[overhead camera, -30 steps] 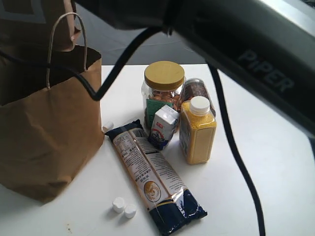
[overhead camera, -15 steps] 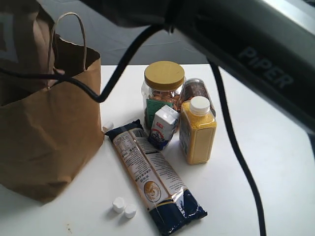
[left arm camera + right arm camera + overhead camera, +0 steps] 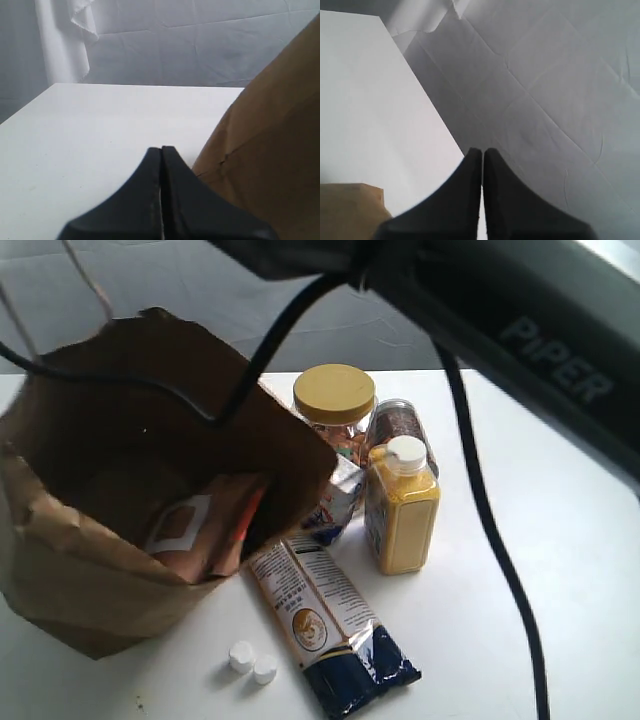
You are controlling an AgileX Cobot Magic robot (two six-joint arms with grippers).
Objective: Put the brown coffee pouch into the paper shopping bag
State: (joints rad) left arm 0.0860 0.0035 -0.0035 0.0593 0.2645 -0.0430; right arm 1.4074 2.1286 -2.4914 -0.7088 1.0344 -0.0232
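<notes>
Left gripper (image 3: 161, 152) is narrow: jaws pressed flat together, nothing between them. It sits low over the white table (image 3: 90, 125), with the brown wall of the paper shopping bag (image 3: 272, 150) just beside it. Right gripper (image 3: 482, 152) is also closed down to a slit and empty. Its view takes in the table, 1 corner of the bag and a wrinkled grey backdrop (image 3: 560, 100) behind.

Exterior view: the bag fills the left half of the frame, tipped so its open mouth faces the camera, rim crumpled. The brown coffee pouch (image 3: 200, 525) lies inside the bag, low in the mouth and leaning. Its white square outline shows and its orange-red strip points toward frame right.

At frame centre, right of the bag, stands a glass jar with a yellow lid (image 3: 333, 395). In front of it is a small white-and-blue carton (image 3: 342, 490), partly hidden by the bag's edge. A yellow bottle with a white cap (image 3: 400, 510) stands upright at centre right. A bottle of dark grains (image 3: 398, 422) is just behind it.

The dark-blue noodle packet (image 3: 325, 615) lies flat and diagonal, from the bag's edge down to lower centre. 2 small white caps (image 3: 252, 662) touch each other at lower centre-left, near the bag's base and beside the packet.

A dark arm lettered PIPER (image 3: 540, 350) crosses the upper right. 1 black cable (image 3: 490, 540) hangs down the right side; another crosses the bag mouth.
</notes>
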